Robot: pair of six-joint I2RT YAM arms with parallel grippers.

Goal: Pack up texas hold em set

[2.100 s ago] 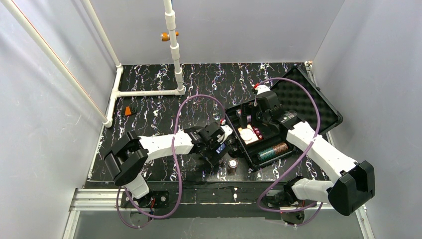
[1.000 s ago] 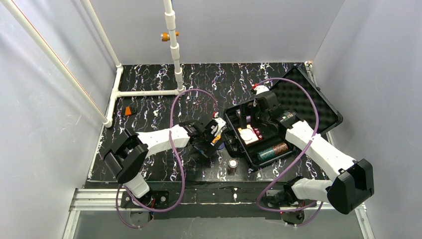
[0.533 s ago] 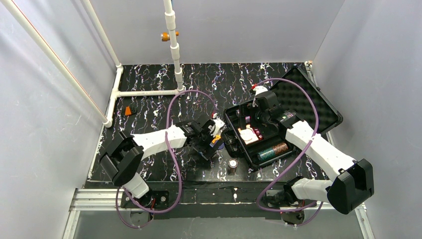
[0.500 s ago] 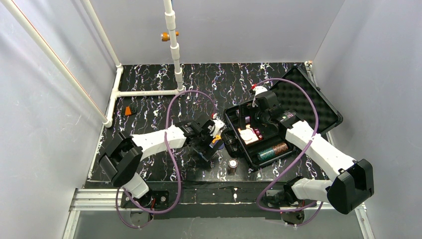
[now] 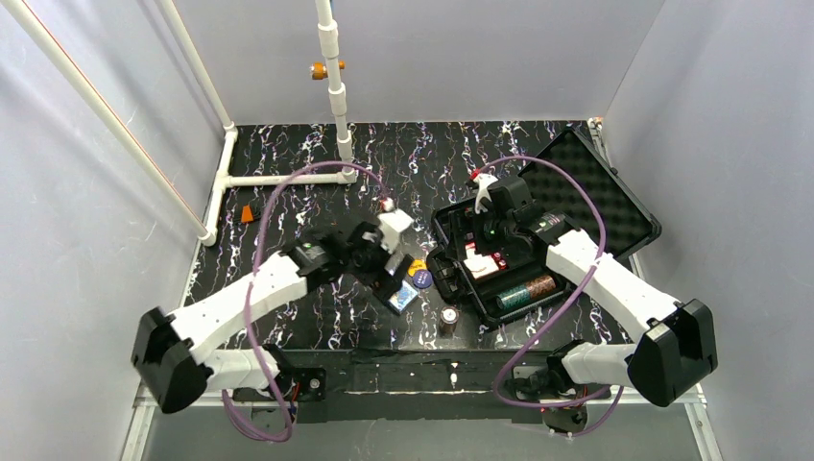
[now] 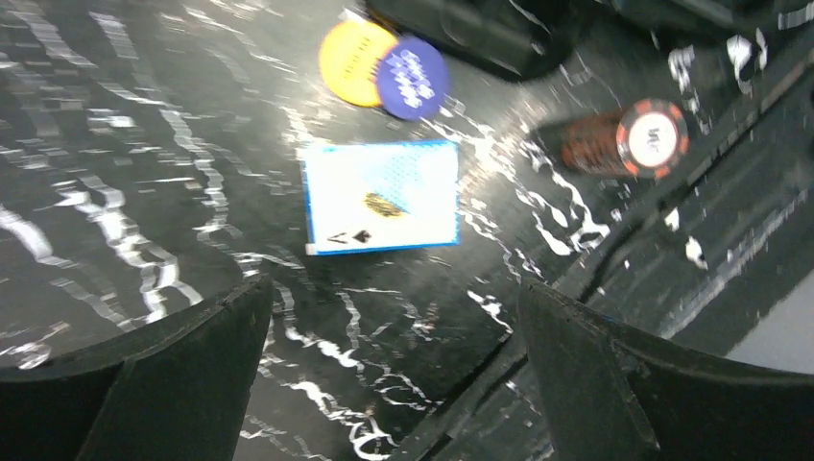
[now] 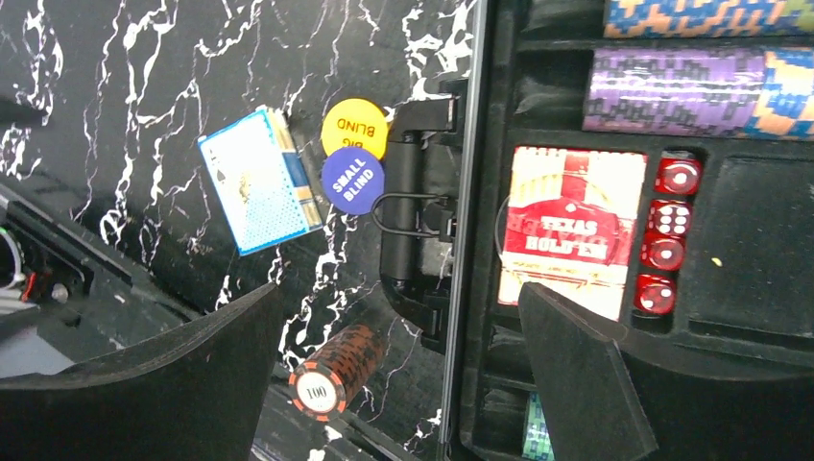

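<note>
The black case (image 5: 538, 298) lies open at the right, its foam lid (image 5: 590, 187) tipped back. It holds a red card deck (image 7: 574, 230), red dice (image 7: 672, 230), and chip stacks (image 7: 691, 91). A blue card deck (image 5: 403, 296) (image 6: 381, 197) (image 7: 259, 181) lies on the table left of the case. A yellow button (image 6: 357, 50) (image 7: 354, 125) and a blue button (image 6: 413, 77) (image 7: 352, 181) overlap beside it. A loose chip stack (image 5: 448, 320) (image 7: 331, 370) lies near the front edge. My left gripper (image 5: 382, 261) (image 6: 394, 298) is open and empty above the table. My right gripper (image 5: 477, 235) (image 7: 398, 293) is open and empty over the case's left edge.
A white pipe frame (image 5: 288, 178) stands at the back left with a small orange-and-black object (image 5: 251, 212) near it. The case's handle and latch (image 7: 418, 211) jut out toward the buttons. The table's front edge (image 6: 614, 250) runs close to the loose chip stack.
My left gripper has lifted and drawn back to the left, leaving the blue deck and both buttons uncovered on the table. My right gripper has shifted slightly left over the case.
</note>
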